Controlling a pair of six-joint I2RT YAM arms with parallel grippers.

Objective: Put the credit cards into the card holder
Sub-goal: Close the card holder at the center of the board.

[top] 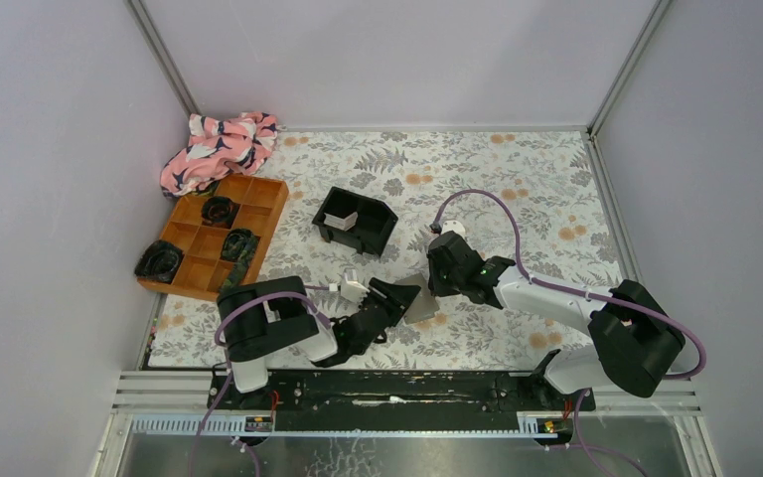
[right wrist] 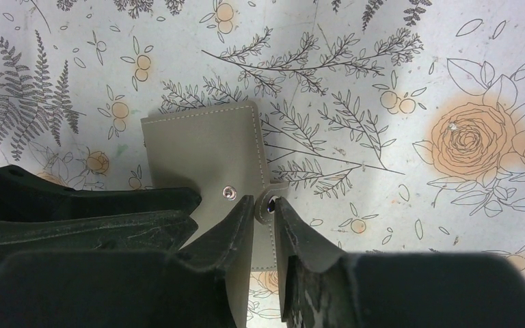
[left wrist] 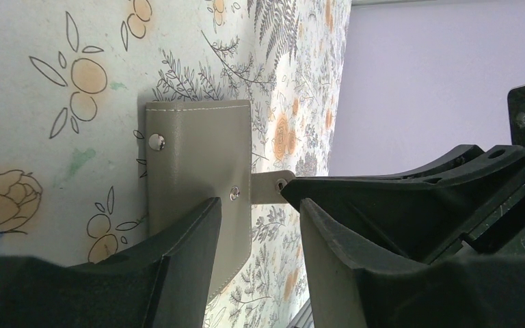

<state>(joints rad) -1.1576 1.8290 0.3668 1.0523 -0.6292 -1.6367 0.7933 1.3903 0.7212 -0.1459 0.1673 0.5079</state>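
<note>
Loading looked barely begun. The card holder (right wrist: 202,147) lay folded closed. The right gripper (right wrist: 265,205) pinched the holder's snap tab (left wrist: 265,186), and the left gripper (left wrist: 260,205) stood partly open over the holder's edge. Beyond the holder, a stack of pale cards (top: 342,220) waited in the black tray (top: 373,237).
</note>
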